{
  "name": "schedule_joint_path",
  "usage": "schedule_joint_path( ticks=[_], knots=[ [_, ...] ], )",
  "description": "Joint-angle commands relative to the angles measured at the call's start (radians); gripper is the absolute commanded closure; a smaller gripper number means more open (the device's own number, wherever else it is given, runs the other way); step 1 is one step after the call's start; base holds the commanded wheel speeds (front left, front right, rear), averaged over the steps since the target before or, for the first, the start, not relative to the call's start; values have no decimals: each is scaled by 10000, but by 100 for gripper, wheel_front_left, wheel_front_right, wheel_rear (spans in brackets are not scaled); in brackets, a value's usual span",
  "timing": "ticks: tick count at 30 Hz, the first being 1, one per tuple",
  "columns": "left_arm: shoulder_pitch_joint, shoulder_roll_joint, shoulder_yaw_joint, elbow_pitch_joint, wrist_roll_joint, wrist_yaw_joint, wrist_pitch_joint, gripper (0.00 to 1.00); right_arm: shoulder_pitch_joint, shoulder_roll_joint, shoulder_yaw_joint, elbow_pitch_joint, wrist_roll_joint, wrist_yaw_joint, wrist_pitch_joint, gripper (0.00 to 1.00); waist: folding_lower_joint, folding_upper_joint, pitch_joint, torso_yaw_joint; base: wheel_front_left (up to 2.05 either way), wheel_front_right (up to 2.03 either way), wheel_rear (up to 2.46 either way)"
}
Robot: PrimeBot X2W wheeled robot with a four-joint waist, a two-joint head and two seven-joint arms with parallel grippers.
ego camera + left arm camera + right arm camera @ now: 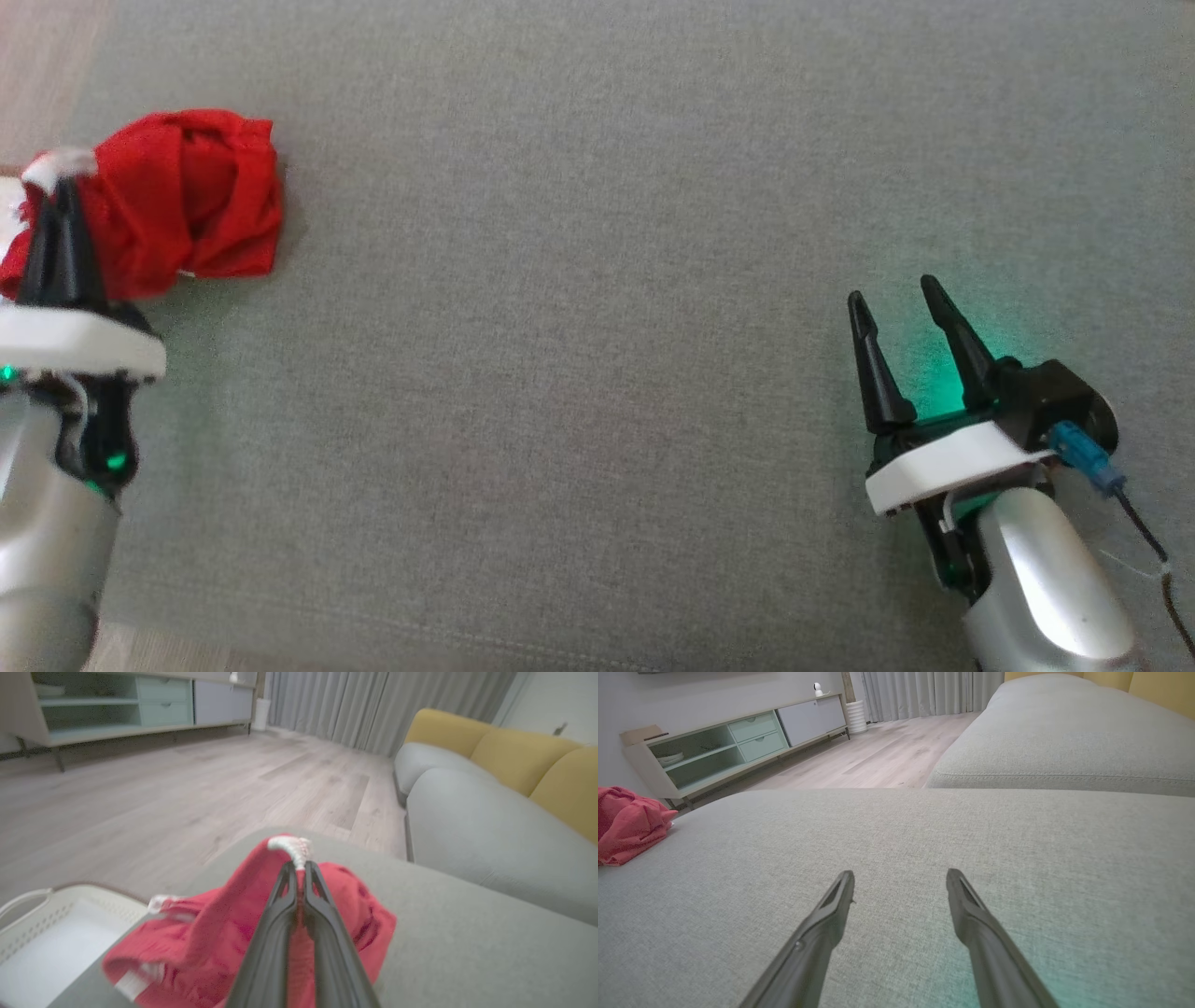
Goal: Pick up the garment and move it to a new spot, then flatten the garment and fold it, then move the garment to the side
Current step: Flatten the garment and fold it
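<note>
Loosely bunched red garment (187,191), seemingly white-trimmed, on woven grey cushion (597,327)

right gripper (900,874): fingers apart | grey cushion (924,830) ahead | red garment (626,823) far left (crumpled)

Left gripper (63,187), at the cushion's (597,280) left edge, pinches the garment (205,187), fingers pressed together. Right gripper (893,291), toward the right edge, points forward with fingers spread apart.

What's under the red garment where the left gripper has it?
The grey cushion lies under the red garment; the left gripper is shut on its white trim. Whether anything lies beneath the bunched folds is hidden.
</note>
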Motion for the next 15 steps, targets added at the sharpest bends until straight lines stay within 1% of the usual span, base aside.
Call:
schedule_joint_path(
  ticks=[1,4,5,8,12,15],
  knots=[
    [-506,779,200,-568,176,16,-160,100,150,166,226,-222,72,-9,-107,0,0,0,-293,-115,0,0,0],
    [-774,948,-184,-1441,404,16,-211,100,242,289,211,-157,155,-9,-107,0,0,0,-651,-336,0,0,0],
    [-774,948,-184,-1441,404,16,-211,100,242,289,211,-157,155,-9,-107,0,0,0,-651,-336,0,0,0],
    [-1029,996,-630,-2341,619,16,-228,100,304,394,240,-113,263,-9,-107,0,0,0,-985,-719,0,0,0],
    [-1328,781,-1277,-3444,693,16,-166,100,372,478,318,-120,406,-9,-107,0,0,0,-1316,-1439,0,0,0],
    [-1594,387,-1833,-4120,726,16,-38,100,392,505,387,-132,508,-9,-107,0,0,0,-1460,-2046,0,0,0]
  ],
)
